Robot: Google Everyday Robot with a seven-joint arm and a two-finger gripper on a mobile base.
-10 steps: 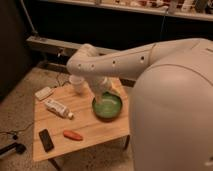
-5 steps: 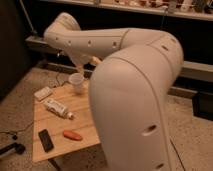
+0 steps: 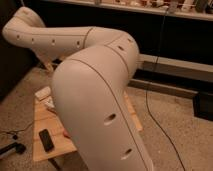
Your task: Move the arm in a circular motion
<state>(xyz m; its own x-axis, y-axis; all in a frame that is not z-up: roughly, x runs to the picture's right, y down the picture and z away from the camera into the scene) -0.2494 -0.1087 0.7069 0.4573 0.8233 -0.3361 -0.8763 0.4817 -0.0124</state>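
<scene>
While the arm (image 3: 95, 95) fills mid-frame over the table (image 3: 42, 147) edge, jaws hidden, state unknown.

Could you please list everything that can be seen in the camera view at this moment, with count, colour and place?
wooden table: one, light wood, lower left, mostly hidden behind the arm.
black device: one, black, flat on the table's near left part.
white objects: two, white, at the table's far left edge, half hidden.
orange item: one, a sliver showing beside the arm on the table.
black cable: one, running down from the shelf across the speckled floor at right.
shelf: one, along the top, with small items too blurred to name.
arm: one, cream-white, filling the centre and reaching to the upper left.
gripper: partly in view, blurred, under the arm at upper left.
</scene>
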